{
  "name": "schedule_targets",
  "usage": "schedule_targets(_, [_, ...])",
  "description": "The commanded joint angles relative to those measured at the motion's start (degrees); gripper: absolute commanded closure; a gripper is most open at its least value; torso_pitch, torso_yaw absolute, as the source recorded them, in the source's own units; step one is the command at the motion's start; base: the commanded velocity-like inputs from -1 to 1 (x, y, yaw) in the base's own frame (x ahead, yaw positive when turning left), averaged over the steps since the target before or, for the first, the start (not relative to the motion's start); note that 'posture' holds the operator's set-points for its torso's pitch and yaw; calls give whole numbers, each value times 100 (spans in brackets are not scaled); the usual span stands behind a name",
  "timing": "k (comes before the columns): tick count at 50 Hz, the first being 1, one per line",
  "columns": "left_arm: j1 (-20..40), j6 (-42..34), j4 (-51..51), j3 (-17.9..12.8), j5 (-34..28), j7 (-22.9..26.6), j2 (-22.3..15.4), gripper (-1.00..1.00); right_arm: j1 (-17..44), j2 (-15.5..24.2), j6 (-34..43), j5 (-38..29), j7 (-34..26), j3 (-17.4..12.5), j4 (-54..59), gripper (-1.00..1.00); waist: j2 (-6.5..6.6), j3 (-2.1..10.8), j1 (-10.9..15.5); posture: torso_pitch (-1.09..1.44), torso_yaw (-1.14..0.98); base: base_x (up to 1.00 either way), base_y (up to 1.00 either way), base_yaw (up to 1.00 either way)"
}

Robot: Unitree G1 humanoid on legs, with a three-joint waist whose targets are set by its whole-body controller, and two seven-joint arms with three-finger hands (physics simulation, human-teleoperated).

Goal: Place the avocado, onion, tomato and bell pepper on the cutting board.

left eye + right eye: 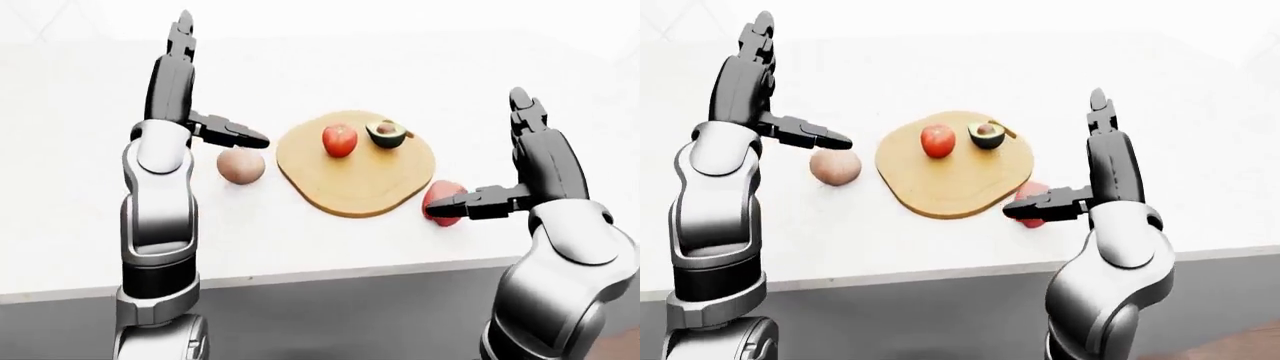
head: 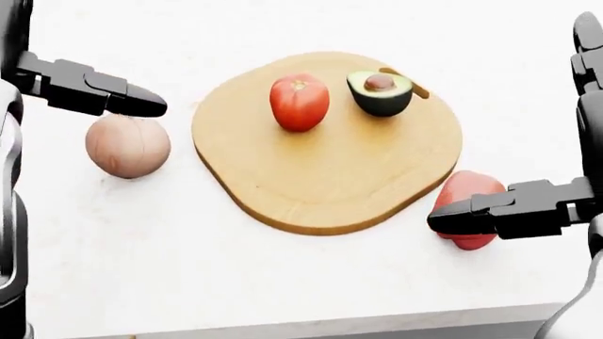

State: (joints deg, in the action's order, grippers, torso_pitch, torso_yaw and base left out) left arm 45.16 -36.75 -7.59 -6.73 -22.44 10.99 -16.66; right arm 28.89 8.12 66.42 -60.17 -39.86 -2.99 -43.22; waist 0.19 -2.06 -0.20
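Note:
The round wooden cutting board (image 2: 330, 176) lies mid-counter. On it stand a red tomato (image 2: 300, 102) and a halved avocado (image 2: 379, 92), cut face and pit up. A tan onion (image 2: 127, 146) rests on the counter left of the board. At the board's lower right edge lies a red bell pepper (image 2: 469, 185), partly covered by my right thumb (image 2: 509, 212). My left hand (image 1: 218, 81) is open, fingers pointing up, its thumb (image 2: 94, 88) hovering just above the onion. Beside the pepper, my right hand (image 1: 475, 154) is also open and holds nothing.
The white counter (image 2: 235, 268) ends in an edge along the bottom of the head view (image 2: 377, 321), with a grey face below it (image 1: 350, 315). Nothing else stands on the counter.

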Motion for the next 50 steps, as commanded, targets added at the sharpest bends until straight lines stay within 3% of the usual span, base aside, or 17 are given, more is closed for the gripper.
schedule_targets(1, [213,-1,-284,-117,-35,13,-117,-100,93,23,-174,52,177,-12,-139,-100,7,154,-4,0,0,0,0,0])
schedule_targets(18, [-80,-127,-640,-203,-31,-15,-209,-100,-1193,-241,-635,1153,1349,-91,-282,-100,-1,176,17,0,0,0,0,0])
schedule_targets(30, [-119,-112,-650,-231,12,-59,-242,-100,-1556,-236,-1043,1866,2045,-209,166,-100,-19,198,15,0,0,0,0,0])
schedule_targets(43, [-112,-12,-547,-214,3,-108,-229,-100,-1710,-229,-1235,2160,2310,-147,468,-100,-61,223,20,0,0,0,0,0])
schedule_targets(50, [-110,45,-464,-207,13,-133,-229,-100,-1556,-181,-1110,2253,2299,-157,461,-55,-71,222,15,0,0,0,0,0])
